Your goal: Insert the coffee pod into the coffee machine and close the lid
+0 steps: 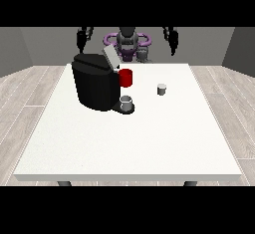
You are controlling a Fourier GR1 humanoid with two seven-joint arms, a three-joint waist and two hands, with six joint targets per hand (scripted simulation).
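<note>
The white table [124,138] fills most of the view, with the robot [127,41] small behind its far edge.

On the table's left half stands the black coffee machine [94,83], its grey lid [110,58] tilted up and open at the top right corner. A red part [126,77] juts from the machine's right side, and a small grey cup [127,102] sits on the machine's base just below it.

The pod [161,89], a small grey cylinder, stands upright on the bare table to the right of the machine, apart from it and nearer the far edge than the near one.

Both hands are raised above the far edge of the table. The hand at the view's left [83,38] hangs above and behind the machine; the hand at the view's right [172,39] hangs above and behind the pod, well apart from it. Neither hand has hold of anything. How far the fingers of either hand are spread cannot be told, as they show only as dark shapes pointing down.
</note>
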